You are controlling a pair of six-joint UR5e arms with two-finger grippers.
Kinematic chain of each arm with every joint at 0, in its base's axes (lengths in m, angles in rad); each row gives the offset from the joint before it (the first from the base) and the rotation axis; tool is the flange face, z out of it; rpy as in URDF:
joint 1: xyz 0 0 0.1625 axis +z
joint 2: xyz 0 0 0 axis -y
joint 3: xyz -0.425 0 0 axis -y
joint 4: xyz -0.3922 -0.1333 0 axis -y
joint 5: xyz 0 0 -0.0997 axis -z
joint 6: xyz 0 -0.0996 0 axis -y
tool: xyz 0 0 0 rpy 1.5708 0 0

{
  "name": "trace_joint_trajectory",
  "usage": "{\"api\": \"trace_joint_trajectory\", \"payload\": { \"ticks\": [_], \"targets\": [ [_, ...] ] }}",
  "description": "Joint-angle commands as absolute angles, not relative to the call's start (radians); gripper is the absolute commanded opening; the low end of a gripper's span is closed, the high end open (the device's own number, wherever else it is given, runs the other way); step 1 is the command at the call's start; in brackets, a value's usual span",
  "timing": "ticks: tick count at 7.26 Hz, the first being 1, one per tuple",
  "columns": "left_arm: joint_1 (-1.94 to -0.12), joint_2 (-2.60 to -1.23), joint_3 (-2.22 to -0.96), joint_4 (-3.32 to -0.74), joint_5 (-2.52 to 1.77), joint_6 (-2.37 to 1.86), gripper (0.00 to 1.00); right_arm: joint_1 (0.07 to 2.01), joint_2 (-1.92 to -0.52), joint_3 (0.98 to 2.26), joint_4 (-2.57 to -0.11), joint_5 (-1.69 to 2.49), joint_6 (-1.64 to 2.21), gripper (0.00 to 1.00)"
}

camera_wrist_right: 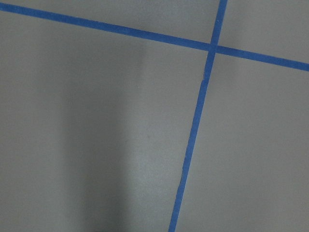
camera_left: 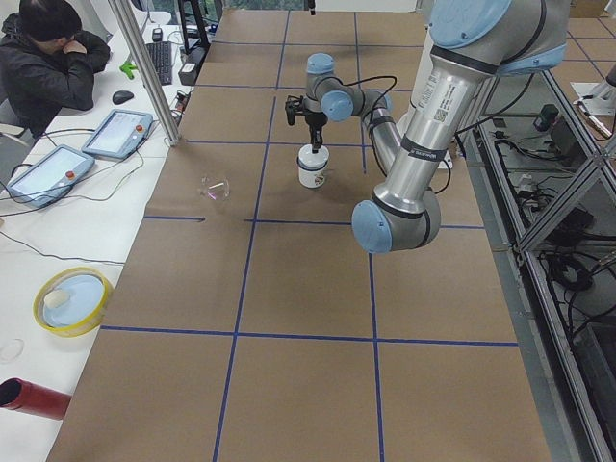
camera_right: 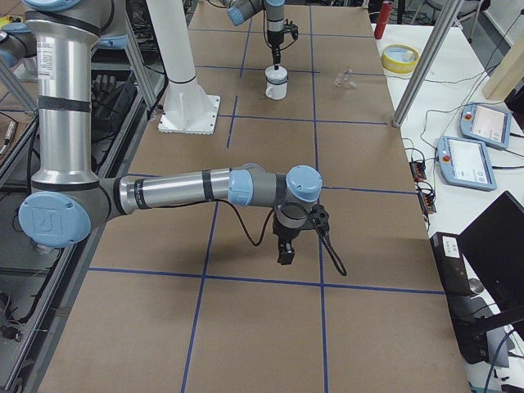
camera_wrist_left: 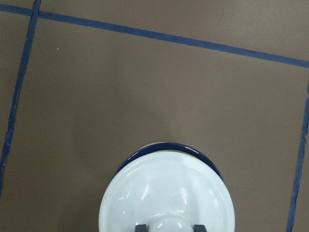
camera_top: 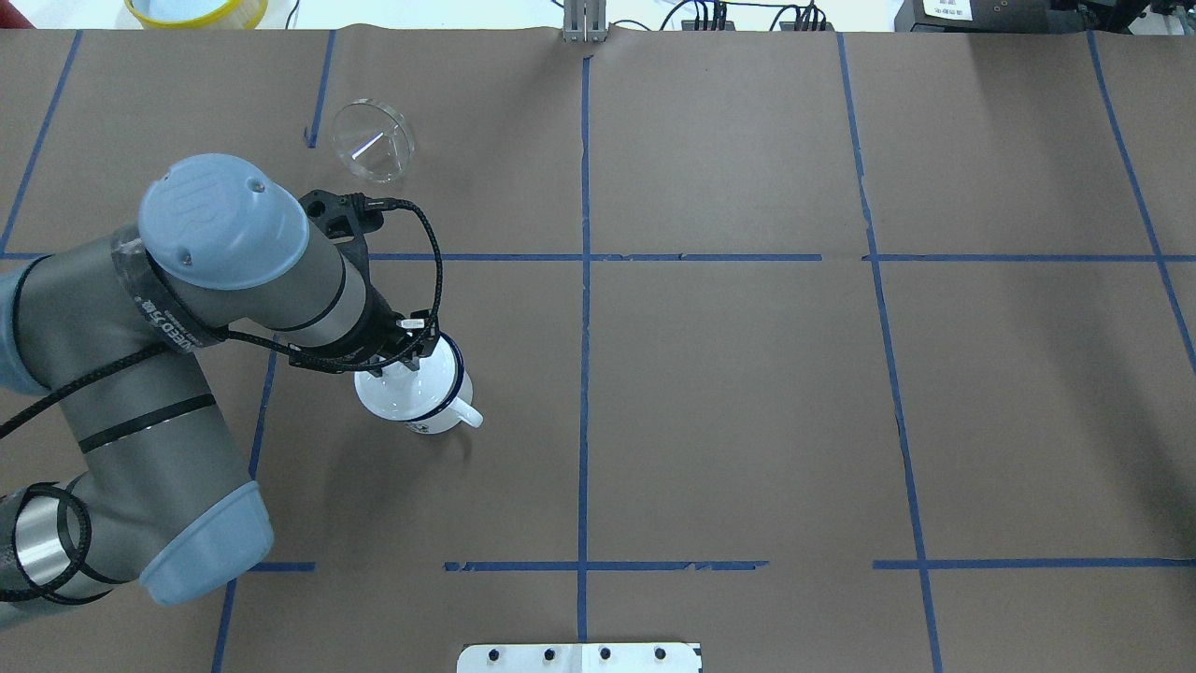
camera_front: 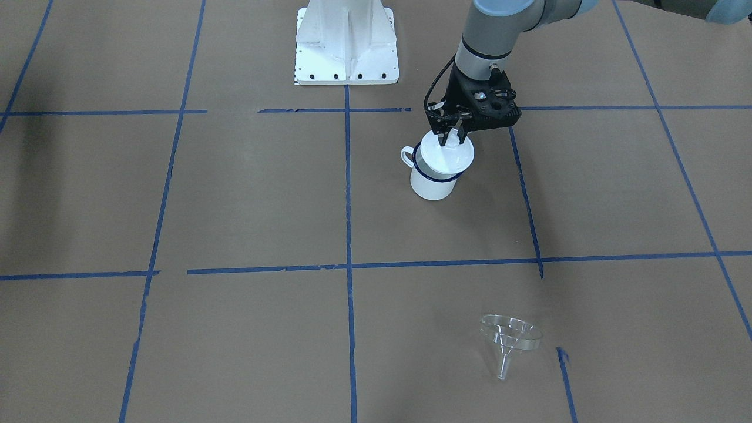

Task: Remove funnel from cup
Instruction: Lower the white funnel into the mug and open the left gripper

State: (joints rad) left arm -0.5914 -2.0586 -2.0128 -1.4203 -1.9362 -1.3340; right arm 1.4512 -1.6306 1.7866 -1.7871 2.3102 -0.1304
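The clear funnel [camera_front: 510, 336] lies on its side on the brown table, far from the cup; it also shows in the overhead view [camera_top: 372, 140]. The white mug [camera_front: 433, 182] with a dark blue rim [camera_wrist_left: 166, 147] stands upright, covered by a round white knobbed lid [camera_wrist_left: 166, 193]. My left gripper [camera_front: 451, 138] is straight above the mug, and its fingers [camera_wrist_left: 141, 227] are closed on either side of the lid's knob. My right gripper [camera_right: 284, 254] hangs low over bare table far from the mug; I cannot tell if it is open or shut.
The robot's white base [camera_front: 346, 47] stands behind the mug. A yellow bowl [camera_top: 196, 9] sits at the far table edge beyond the funnel. An operator [camera_left: 48, 58] and tablets are at a side desk. Blue tape lines cross the table.
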Motion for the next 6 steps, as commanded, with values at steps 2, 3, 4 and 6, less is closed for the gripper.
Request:
{"api": "trace_joint_trajectory", "payload": {
  "ticks": [2,3,4,6],
  "targets": [
    [-0.588,-2.071,-2.01,-1.42,-1.936,-1.336,0.0,1.451,-1.631,1.786,-1.787,2.31,-0.13,1.0],
    [-0.588,-2.069,-2.008,-1.42,-1.936,-1.336,0.0,1.451,-1.631,1.787,-1.787,2.31,-0.13,1.0],
    [-0.589,-2.069,-1.996,-1.42,-1.934,-1.336,0.0,1.451,-1.631,1.787,-1.787,2.31,-0.13,1.0],
    [-0.589,-2.068,-1.979,-1.422,-1.933,-1.328,0.0,1.451,-1.631,1.787,-1.787,2.31,-0.13,1.0]
  ]
}}
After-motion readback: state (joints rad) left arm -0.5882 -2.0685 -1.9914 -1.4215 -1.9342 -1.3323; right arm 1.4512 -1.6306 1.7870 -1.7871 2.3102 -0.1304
